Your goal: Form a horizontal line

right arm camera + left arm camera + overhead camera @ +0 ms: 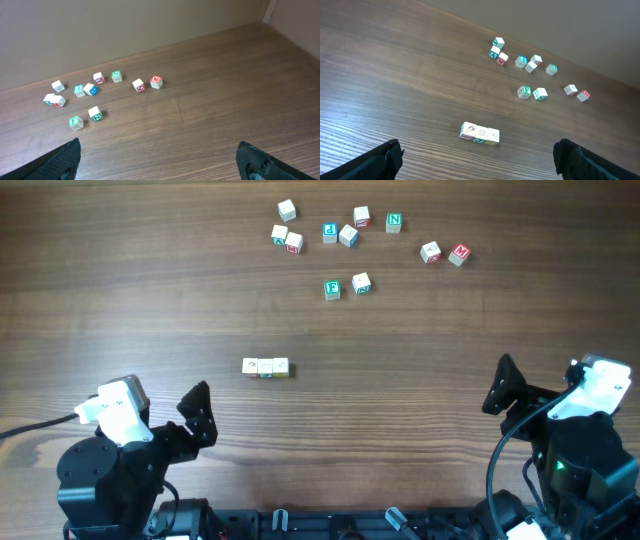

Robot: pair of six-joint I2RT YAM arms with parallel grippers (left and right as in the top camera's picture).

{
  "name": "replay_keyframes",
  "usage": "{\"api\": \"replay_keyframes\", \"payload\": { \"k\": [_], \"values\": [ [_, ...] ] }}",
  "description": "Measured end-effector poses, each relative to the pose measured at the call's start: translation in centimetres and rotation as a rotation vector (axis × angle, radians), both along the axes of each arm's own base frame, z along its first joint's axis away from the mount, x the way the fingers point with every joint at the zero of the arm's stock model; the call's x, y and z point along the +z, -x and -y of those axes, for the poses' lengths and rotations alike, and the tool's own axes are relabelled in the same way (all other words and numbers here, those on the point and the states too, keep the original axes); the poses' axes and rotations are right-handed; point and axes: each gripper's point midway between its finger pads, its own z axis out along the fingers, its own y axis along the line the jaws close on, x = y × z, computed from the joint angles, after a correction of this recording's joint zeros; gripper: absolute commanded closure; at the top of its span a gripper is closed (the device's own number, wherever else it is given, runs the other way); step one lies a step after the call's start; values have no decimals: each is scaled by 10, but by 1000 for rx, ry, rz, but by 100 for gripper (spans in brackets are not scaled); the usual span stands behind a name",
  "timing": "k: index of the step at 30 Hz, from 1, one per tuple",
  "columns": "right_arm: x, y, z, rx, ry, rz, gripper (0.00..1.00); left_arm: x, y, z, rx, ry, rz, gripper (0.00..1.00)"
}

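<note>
The line [265, 367] is three pale cubes touching side to side, lying mid-desk [120, 290]. It sits farther out than the left tool [197, 410] and to its right, and well left of the right tool [503, 387]. Both tools have their fingers spread wide and hold nothing. Eleven loose cubes [348, 236] lie scattered beyond the line, toward the far right.

Left tool [196, 412] and right tool [503, 387] both spread wide.

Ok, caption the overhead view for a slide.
Horizontal line of three touching pale cubes; left gripper and right gripper open, clear of it.
</note>
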Motion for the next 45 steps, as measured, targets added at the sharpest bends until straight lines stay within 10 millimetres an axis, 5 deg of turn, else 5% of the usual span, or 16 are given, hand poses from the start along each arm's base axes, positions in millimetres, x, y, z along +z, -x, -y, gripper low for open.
{"api": "replay_keyframes", "payload": {
  "k": [8,13,21,25,35,43,45],
  "values": [
    [-3,1,1,0,7,-12,0,0,0,0,0,0,0,0],
    [-14,8,18,-59,49,-42,0,0,0,0,0,0,0,0],
    [24,9,67,-298,-161,626,0,0,0,0,0,0,0,0],
    [32,6,56,-176,-116,866,0,0,0,0,0,0,0,0],
    [-48,-30,37,-29,-98,789,0,0,0,0,0,0,-1,0],
    [-128,-45,39,-63,-150,483,0,0,0,0,0,0,0,0],
    [-132,-45,40,-70,-176,473,0,0,0,0,0,0,0,0]
  ]
}}
